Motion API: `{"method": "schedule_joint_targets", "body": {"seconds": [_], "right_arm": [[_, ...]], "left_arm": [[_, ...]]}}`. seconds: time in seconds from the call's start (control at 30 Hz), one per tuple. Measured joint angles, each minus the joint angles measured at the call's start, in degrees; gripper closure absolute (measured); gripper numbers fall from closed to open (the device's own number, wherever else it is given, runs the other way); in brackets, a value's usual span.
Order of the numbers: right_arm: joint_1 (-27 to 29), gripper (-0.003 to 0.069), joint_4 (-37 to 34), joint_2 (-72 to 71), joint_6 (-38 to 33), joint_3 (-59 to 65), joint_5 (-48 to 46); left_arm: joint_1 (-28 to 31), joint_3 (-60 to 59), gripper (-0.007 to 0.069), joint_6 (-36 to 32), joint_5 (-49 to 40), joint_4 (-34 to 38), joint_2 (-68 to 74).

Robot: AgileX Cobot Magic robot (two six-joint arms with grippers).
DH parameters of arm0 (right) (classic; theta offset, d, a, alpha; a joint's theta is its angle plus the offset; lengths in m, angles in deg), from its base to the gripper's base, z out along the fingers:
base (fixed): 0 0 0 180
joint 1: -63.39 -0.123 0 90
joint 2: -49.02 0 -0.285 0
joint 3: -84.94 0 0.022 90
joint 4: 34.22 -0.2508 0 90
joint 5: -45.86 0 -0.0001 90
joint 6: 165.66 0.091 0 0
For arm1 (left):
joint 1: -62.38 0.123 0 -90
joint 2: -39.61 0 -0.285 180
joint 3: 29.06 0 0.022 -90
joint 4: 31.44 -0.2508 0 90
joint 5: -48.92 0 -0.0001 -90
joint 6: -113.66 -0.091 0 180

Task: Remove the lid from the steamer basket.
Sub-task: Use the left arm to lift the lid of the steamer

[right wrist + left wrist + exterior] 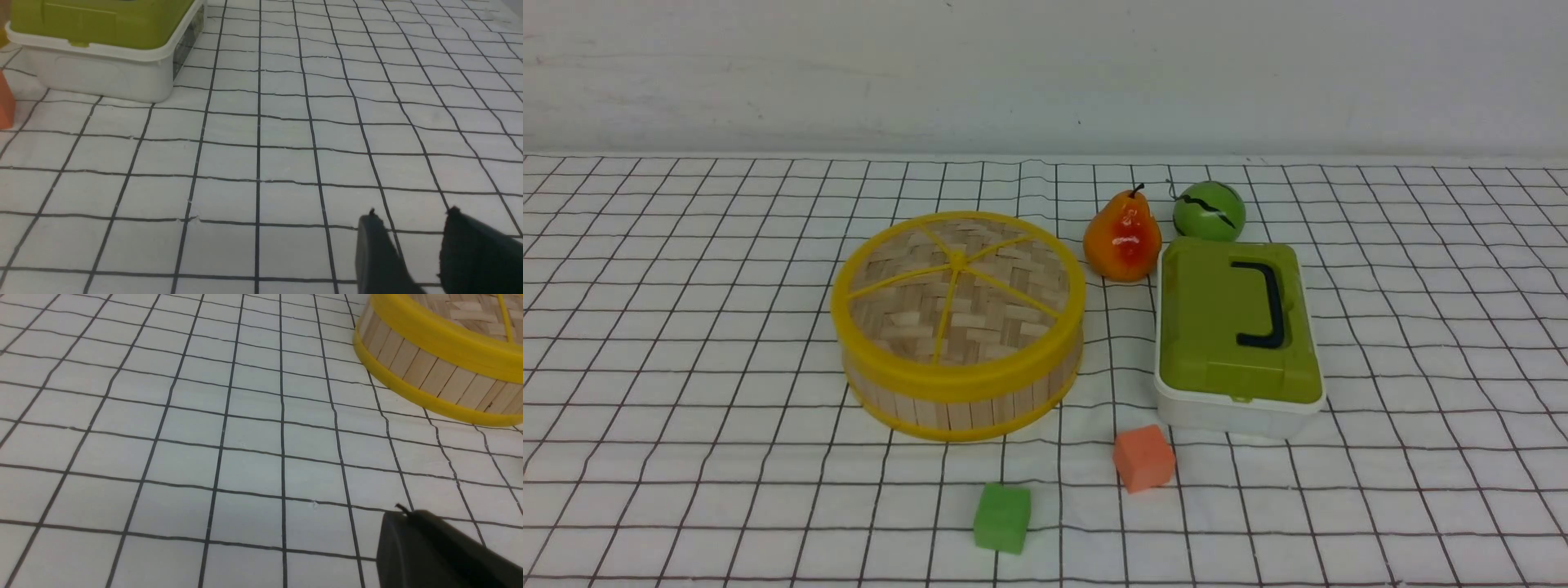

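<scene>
Left gripper [408, 517]: jaws closed together and empty, low over the checked cloth [686, 343]. It sits near the basket's side but clear of it, probably waiting to start.
Lid [956, 282]: lies flat on the basket, set within the yellow top rim, so it is not yet off. The small centre knob, the thin spokes or the rim look like the only places to grip.
Steamer basket [956, 408]: upright on the cloth, left of centre, with open space around it for an approach.
Green block [1002, 517]: in front of the basket, apart from it.
Pear [1123, 237]: behind and to the right of the basket, near the box.
Orange block [1143, 457]: just in front of the box's near corner.
Green ball [1209, 211]: behind the box.
Box [1237, 412]: closed under its green lid; no part of this task.
Right gripper [412, 218]: jaws a little apart, holding nothing, well away from the basket.
</scene>
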Motion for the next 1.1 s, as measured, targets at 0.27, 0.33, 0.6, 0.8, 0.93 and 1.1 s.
{"method": "schedule_joint_targets", "body": {"seconds": [0.27, 0.33, 0.6, 0.8, 0.93, 1.1], "right_arm": [[0.0, 0.0419, 0.0, 0.0, 0.0, 0.0, 0.0], [0.0, 0.0419, 0.0, 0.0, 0.0, 0.0, 0.0], [0.0, 0.0419, 0.0, 0.0, 0.0, 0.0, 0.0], [0.0, 0.0419, 0.0, 0.0, 0.0, 0.0, 0.0], [0.0, 0.0419, 0.0, 0.0, 0.0, 0.0, 0.0], [0.0, 0.0419, 0.0, 0.0, 0.0, 0.0, 0.0]], "left_arm": [[0.0, 0.0, 0.0615, 0.0, 0.0, 0.0, 0.0], [0.0, 0.0, 0.061, 0.0, 0.0, 0.0, 0.0], [0.0, 0.0, 0.0605, 0.0, 0.0, 0.0, 0.0], [0.0, 0.0, 0.0605, 0.0, 0.0, 0.0, 0.0], [0.0, 0.0, 0.0599, 0.0, 0.1, 0.0, 0.0], [0.0, 0.0, 0.0594, 0.0, 0.4, 0.0, 0.0]]}}
